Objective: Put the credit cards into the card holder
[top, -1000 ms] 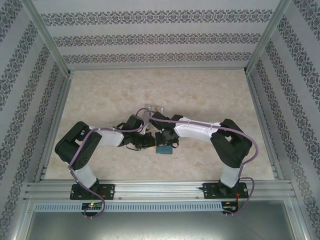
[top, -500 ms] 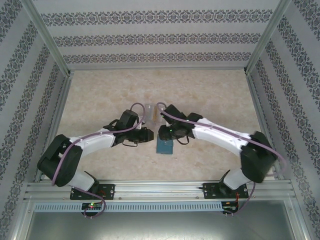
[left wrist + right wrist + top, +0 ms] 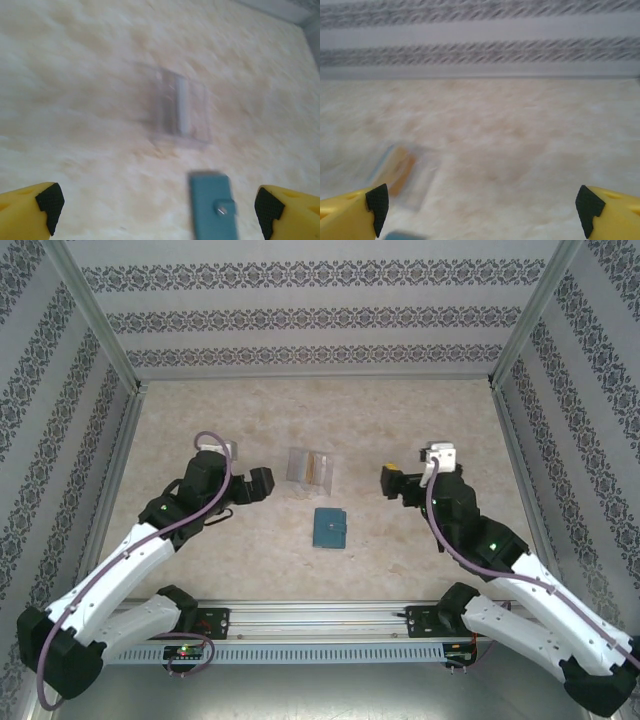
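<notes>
The left claw (image 3: 262, 483) hangs over the tabletop (image 3: 200, 420) on the left of the top view, pointing right toward the middle. In its wrist view the two yellow fingers (image 3: 30, 207), tipped with black pads, sit in the opposite lower corners. They stand wide apart and grip nothing.

Near the middle of the tabletop stands a clear case (image 3: 310, 468), well apart from both claws. The cards (image 3: 319, 468) show as an orange-tan strip in its right half; how many there are I cannot tell. In the left wrist view the case is a blurred box with a pale strip inside it. In the right wrist view an orange patch shows at the left, too blurred to tell more.

The wallet (image 3: 329, 528) is teal and folded shut. It lies flat on the tabletop, just nearer the arm bases than the case and slightly to its right, not touching it. No card is in it. The left wrist view shows it low between the fingers, closer to the right-hand one, with a small snap (image 3: 220, 210) on its cover.

The right claw (image 3: 388, 480) hangs on the right, pointing left, about level with the left claw and clear of the case and wallet. Its yellow fingers (image 3: 350, 212) also stand wide apart and hold nothing. Past them lie bare tabletop and the striped wall (image 3: 480, 45).
</notes>
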You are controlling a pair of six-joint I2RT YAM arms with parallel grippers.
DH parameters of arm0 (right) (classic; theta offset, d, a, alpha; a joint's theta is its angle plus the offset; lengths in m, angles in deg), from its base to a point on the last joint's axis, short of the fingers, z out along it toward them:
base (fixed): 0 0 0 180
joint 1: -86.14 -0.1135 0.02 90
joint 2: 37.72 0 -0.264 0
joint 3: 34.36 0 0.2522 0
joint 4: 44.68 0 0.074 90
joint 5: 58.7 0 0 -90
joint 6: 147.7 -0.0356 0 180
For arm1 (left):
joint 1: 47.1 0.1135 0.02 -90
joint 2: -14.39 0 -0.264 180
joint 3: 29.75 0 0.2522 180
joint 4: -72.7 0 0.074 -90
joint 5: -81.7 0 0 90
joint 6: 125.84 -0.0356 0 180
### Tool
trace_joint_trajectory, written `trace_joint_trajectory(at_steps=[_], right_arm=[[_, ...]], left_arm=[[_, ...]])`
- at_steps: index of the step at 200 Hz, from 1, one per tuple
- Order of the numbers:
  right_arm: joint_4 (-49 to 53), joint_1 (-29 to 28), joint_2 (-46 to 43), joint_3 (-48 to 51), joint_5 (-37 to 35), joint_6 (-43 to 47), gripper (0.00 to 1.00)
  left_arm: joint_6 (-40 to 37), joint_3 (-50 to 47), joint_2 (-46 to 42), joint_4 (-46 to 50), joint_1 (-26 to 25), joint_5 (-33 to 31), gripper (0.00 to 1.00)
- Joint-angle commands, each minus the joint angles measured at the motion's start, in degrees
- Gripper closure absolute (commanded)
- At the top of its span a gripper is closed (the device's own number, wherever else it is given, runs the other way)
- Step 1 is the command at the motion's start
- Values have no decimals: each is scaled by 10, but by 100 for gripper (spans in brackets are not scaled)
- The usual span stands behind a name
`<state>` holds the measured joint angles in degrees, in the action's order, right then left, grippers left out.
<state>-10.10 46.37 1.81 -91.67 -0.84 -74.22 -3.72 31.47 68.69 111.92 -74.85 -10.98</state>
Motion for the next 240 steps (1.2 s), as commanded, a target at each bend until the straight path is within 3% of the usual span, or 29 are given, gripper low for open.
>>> trace_joint_trajectory(at_steps=[1,20,38,51,66,100,131,160,183,200,213,224,240], right_arm=[[-117,54,-27,104,-112,137,2],[-174,163,-50,172,-6,109,2],[-250,297,-26,229,142,103,2],[-328,375,7,273,203,93,2],[-412,424,51,301,262,86,2],[-553,426,211,308,274,92,2],[-680,412,291,306,266,119,2],[-714,406,388,258,279,120,2],[-777,386,482,242,263,137,2],[-716,376,461,221,249,146,2],[-753,374,475,227,246,148,2],[-727,374,466,221,247,149,2],[-733,376,471,219,243,143,2]], left_arm=[[-62,-13,-13,58,-1,-190,0],[-101,-78,-36,-30,-1,-274,1],[-189,-155,-46,-186,0,-315,0],[-332,-214,-31,-307,0,-281,0],[-360,-258,4,-404,16,-268,1],[-357,-311,64,-565,116,-131,1],[-290,-328,153,-680,208,-58,1],[-297,-267,213,-634,230,-6,1],[-321,-250,239,-641,237,-20,1],[-332,-250,276,-692,253,-6,1],[-313,-238,332,-712,272,8,1],[-316,-251,359,-773,277,21,1],[-315,-240,354,-740,277,19,1]])
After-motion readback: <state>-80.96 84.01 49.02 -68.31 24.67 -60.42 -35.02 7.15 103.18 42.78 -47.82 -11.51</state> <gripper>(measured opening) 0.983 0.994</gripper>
